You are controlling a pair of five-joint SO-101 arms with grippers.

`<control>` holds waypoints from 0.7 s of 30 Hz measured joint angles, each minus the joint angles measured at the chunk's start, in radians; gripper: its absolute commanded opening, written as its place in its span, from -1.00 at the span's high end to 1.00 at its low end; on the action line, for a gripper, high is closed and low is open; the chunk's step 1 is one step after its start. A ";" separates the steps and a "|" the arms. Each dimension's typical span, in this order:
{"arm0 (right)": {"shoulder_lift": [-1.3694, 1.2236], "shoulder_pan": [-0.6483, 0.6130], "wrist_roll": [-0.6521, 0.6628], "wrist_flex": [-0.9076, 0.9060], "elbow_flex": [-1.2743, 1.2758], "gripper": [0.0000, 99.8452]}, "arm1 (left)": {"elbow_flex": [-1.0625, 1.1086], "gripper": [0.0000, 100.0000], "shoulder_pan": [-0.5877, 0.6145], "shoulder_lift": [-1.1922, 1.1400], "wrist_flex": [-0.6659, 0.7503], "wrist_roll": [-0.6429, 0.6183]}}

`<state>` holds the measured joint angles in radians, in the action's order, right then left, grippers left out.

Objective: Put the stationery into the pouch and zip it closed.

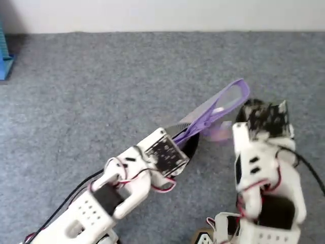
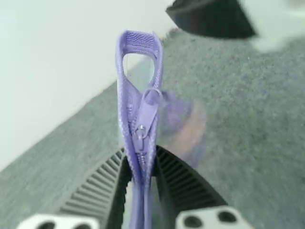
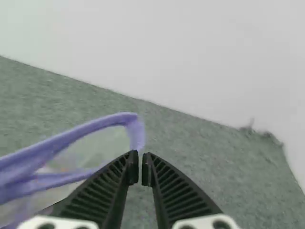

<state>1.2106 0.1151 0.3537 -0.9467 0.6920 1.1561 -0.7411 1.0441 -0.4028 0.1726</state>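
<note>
Contents of the pouch (image 2: 138,109) an indistinct blur; its lower end hidden between the left fingers (image 2: 186,186).

Built of white plastic shells (image 1: 91,211), wired with red, white and black cables (image 1: 133,177), topped with dark circuit boards (image 1: 165,152), tipped with black ribbed end effector fingers (image 3: 102,193).

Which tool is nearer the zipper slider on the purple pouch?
Left. The left tool clamps the purple pouch at its zipper edge, with the zipper slider just beyond its tips; the right tool sits by the pouch's far end, farther off.
</note>
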 measured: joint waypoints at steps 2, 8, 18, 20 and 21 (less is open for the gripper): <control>-0.071 0.034 0.000 0.041 -0.011 0.98 | 0.002 0.98 0.006 0.098 -0.109 0.000; -0.178 0.054 0.000 0.068 -0.055 0.98 | 0.020 0.98 0.006 0.295 -0.256 -0.005; -0.140 -0.103 -0.144 -0.414 -0.233 0.89 | 0.055 0.98 0.040 0.351 -0.256 -0.006; -0.126 -0.150 -0.206 -0.539 -0.269 0.76 | 0.055 0.98 0.052 0.351 -0.256 -0.006; -0.117 -0.187 -0.241 -0.592 -0.284 0.69 | 0.055 0.98 0.057 0.351 -0.256 -0.006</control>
<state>1.0940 -0.0721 0.1128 -1.5390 0.4081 1.2114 -0.6843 1.3955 -0.6590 0.1665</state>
